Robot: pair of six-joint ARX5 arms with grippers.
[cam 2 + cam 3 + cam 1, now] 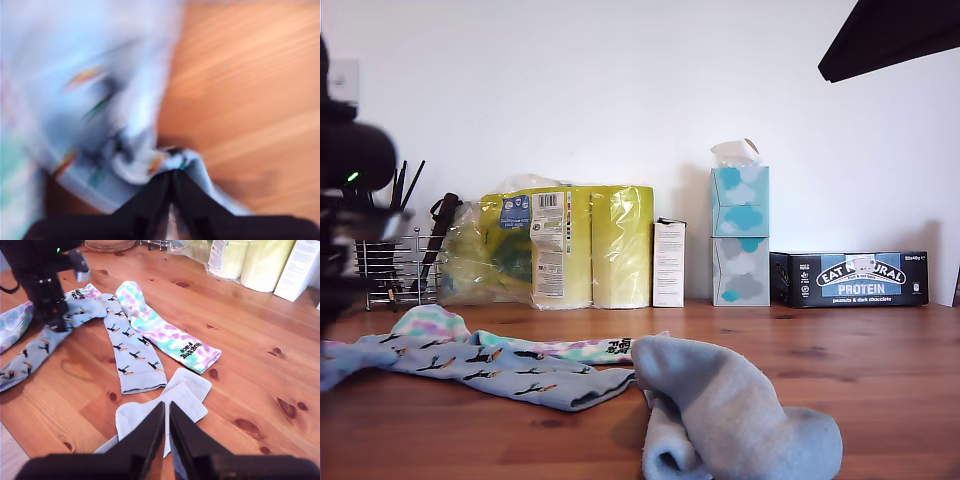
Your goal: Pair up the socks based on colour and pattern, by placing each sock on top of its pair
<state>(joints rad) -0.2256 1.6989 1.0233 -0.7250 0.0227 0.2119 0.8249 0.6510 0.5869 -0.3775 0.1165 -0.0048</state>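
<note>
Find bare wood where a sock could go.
Bare wood lies between the pastel tie-dye sock and yellow paper-roll pack, and in front of the dark protein-bar box. Crowded around the blue-grey animal-print socks and light-blue ribbed socks.

My first claw (172, 172) is clamped tight, its tips meeting on a fold of the printed sock (95, 105); the first wrist view is badly blurred; seen from the second wrist view, the first arm (42, 277) stands steep, wrist pointing down, claw right at the bench (240, 340); at the exterior view's left edge that arm is a dark, out-of-focus bulk; my second claw (166, 412) hangs above the bench, tilted downward, jaws drawn almost together, only a sliver between them, nothing held.
</note>
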